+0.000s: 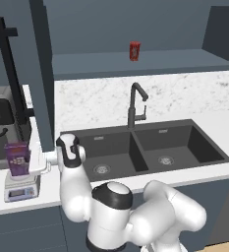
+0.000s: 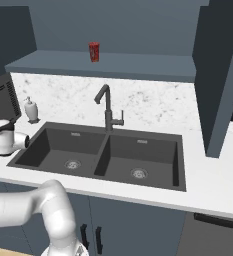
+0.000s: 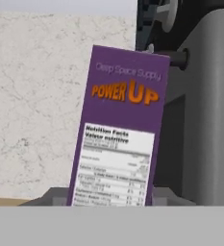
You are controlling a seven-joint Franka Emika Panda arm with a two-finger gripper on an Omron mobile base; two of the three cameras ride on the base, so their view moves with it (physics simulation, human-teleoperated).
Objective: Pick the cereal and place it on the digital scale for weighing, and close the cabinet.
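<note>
The arm rises from the base, bends at a white elbow and reaches out level toward nine o'clock in the left base view, its wrist ending at the end effector (image 1: 42, 161), low over the worktop (image 1: 47, 189) just beside the left end of the sink (image 1: 145, 145). In the right base view the wrist shows at the left edge, at about nine o'clock.

The cereal (image 1: 17, 157) stands on the scale (image 1: 21, 187), at nine o'clock from the end effector and just beside it. Whether the fingers touch the box cannot be told, nor whether the jaws are released or clenched: the fingertips are hidden in the left base view and do not show against the box in the hand view.

In the hand view the cereal (image 3: 120, 129) stands straight ahead, leaning slightly to one o'clock in the picture, its base hidden behind the grey band of the gripper's own hand. A dark appliance (image 3: 200, 96) lies behind it at three o'clock.

The cabinet door (image 1: 42, 74) hangs open, edge-on, above the end effector at twelve o'clock, its black handle (image 1: 10, 69) further left. A red can (image 1: 134, 50) stands on the shelf (image 1: 135, 64) well apart, above the tap (image 1: 135, 103).
</note>
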